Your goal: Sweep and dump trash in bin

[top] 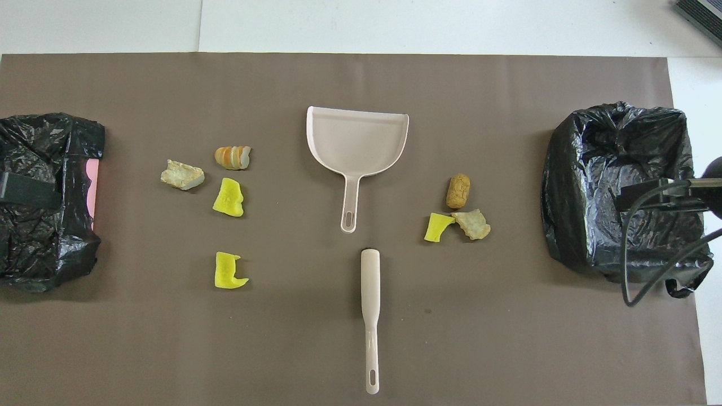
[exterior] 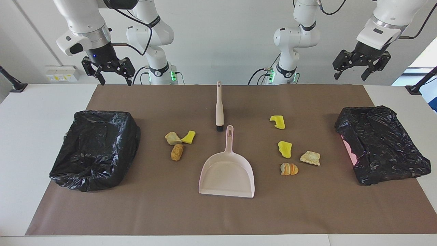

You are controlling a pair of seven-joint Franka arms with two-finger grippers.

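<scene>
Seven scraps of trash lie on the brown mat. A beige chunk (exterior: 173, 138), a yellow sponge piece (exterior: 188, 136) and a tan lump (exterior: 177, 152) lie toward the right arm's end. Two yellow pieces (exterior: 277, 122) (exterior: 284, 149), a beige chunk (exterior: 310, 158) and a striped lump (exterior: 289, 168) lie toward the left arm's end. The pale pink dustpan (exterior: 227, 174) lies in the middle, with the beige brush (exterior: 219, 109) nearer to the robots. My right gripper (exterior: 115, 81) and left gripper (exterior: 350, 76) hang open and empty, high over the two black-bagged bins.
A bin lined with a black bag (exterior: 95, 148) stands at the right arm's end. A second black-bagged bin (exterior: 380, 148), with pink showing at its side, lies at the left arm's end. White table (exterior: 37, 112) surrounds the mat.
</scene>
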